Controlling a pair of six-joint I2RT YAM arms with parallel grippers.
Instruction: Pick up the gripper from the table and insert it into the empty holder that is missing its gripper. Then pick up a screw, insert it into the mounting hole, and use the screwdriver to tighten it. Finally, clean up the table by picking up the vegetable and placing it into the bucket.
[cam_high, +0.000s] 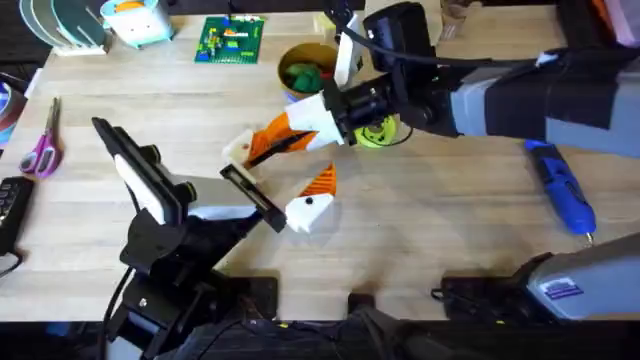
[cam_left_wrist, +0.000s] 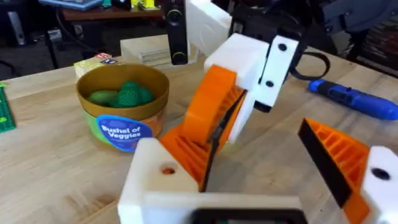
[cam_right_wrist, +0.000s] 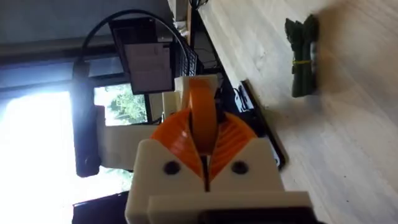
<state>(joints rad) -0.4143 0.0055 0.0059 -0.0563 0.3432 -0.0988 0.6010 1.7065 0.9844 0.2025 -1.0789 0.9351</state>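
Left gripper (cam_left_wrist: 258, 155): nearest to me, at about 6 o'clock from the table's middle. I read its jaws as wide, with one white finger and orange ribbed pad on each side of the wrist view and nothing held.
Right gripper (cam_right_wrist: 204, 146): reaching across from 3 o'clock, its tip sitting between the left gripper's spread fingers. Its jaws are narrow, the two orange pads clamped on the gripper.
Gripper (cam_right_wrist: 200, 102): the small orange piece, pinched between the right gripper's pads and raised off the wood.
Holder (cam_high: 237, 150): a pale cream block at 9 o'clock from the right gripper's tip, just beside it. I cannot tell whether they touch.
Screwdriver (cam_high: 565, 190): blue, lying flat at 3 o'clock, well apart from both grippers.
Vegetable (cam_right_wrist: 301, 56): dark green, lying on bare wood, apart from the right gripper.
Lime-green disc (cam_high: 380, 132): partly under the right arm, toward 1 o'clock.
Bucket (cam_left_wrist: 92, 99): upright at 12 o'clock, with green toy pieces inside.
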